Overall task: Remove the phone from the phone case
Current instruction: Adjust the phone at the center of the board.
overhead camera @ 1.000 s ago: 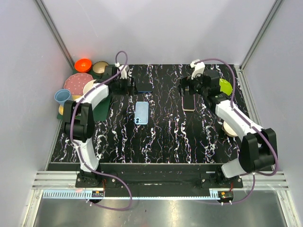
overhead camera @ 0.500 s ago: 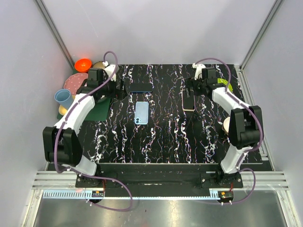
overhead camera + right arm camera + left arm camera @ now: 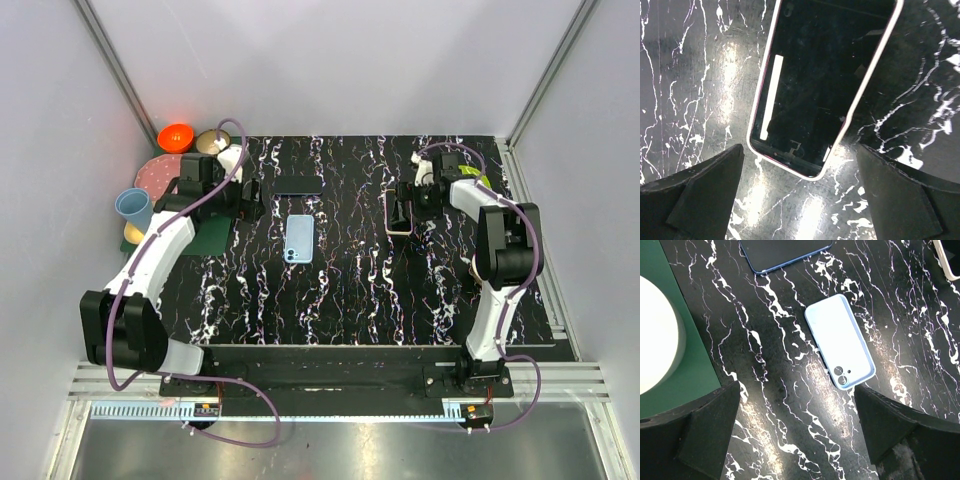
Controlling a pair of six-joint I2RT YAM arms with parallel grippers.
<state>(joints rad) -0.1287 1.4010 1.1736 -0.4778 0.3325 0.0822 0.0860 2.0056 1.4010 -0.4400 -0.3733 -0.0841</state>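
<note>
**Both pincers wide open and empty above the marbled table**

The light blue phone case lies flat and back up near the middle of the black marble-patterned table, with its camera cut-outs at the near end. Whether anything sits inside it cannot be told. Just beyond it, and not touching it, a dark phone with a navy rim lies flat, turned crosswise to the case.

The left gripper hangs above the table to the left of both. Its two fingers are spread wide with only bare table between them, so it holds nothing. Beside it a white bowl rests on a green mat at the table's left edge.

The right gripper hovers over a pink-rimmed phone that lies screen up, well to the right of the case. Its fingers stand far apart on either side of that phone's end, clear of its edges and gripping nothing.

On the table's far-left part sit an orange bowl, a pink plate and a blue cup
</note>
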